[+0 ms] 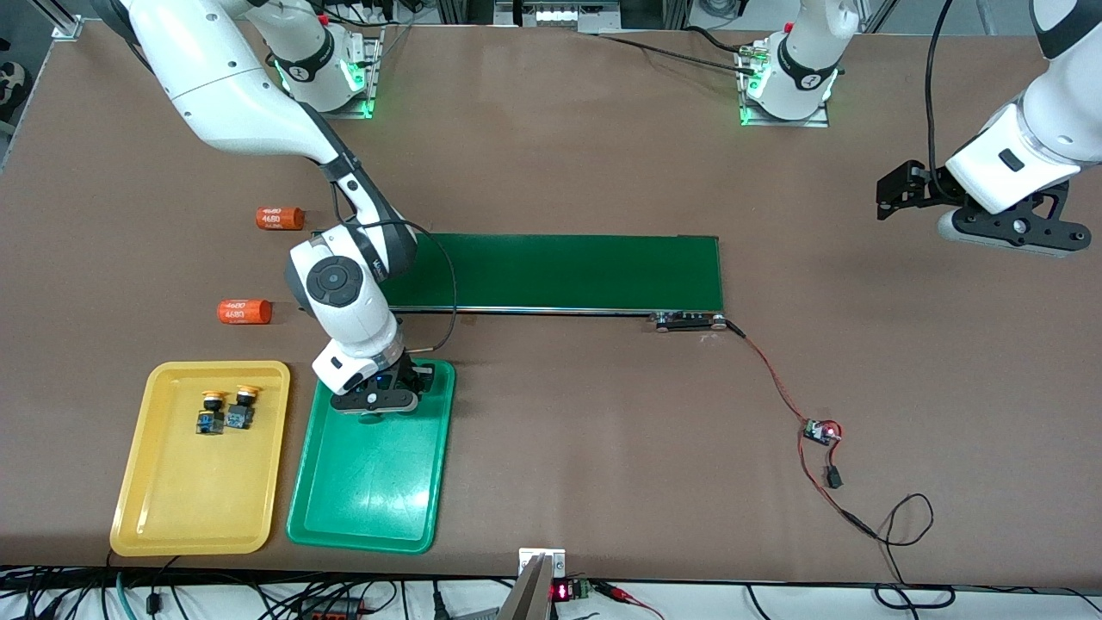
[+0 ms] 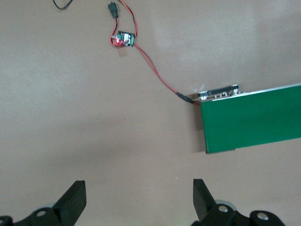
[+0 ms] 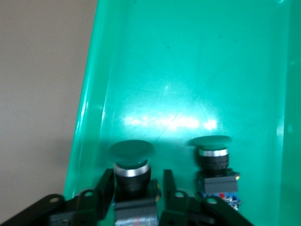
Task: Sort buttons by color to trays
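Observation:
The green tray (image 1: 370, 491) lies beside the yellow tray (image 1: 198, 499) near the front camera, toward the right arm's end of the table. Two yellow-capped buttons (image 1: 209, 412) (image 1: 243, 406) lie in the yellow tray's farther part. My right gripper (image 1: 379, 405) is down in the green tray's farther end. In the right wrist view, the right gripper (image 3: 137, 175) has its fingers on either side of one green-capped button (image 3: 132, 165), with a thin gap at one finger. A second green button (image 3: 214, 162) lies beside it on the green tray (image 3: 188, 70). My left gripper (image 1: 895, 194) waits open and empty over bare table; it also shows in the left wrist view (image 2: 138, 197).
A long dark-green conveyor belt (image 1: 560, 271) lies mid-table, farther from the camera than the trays. Two orange cylinders (image 1: 281, 218) (image 1: 244, 311) lie toward the right arm's end. A small circuit board (image 1: 820, 432) with red wires trails from the belt's end.

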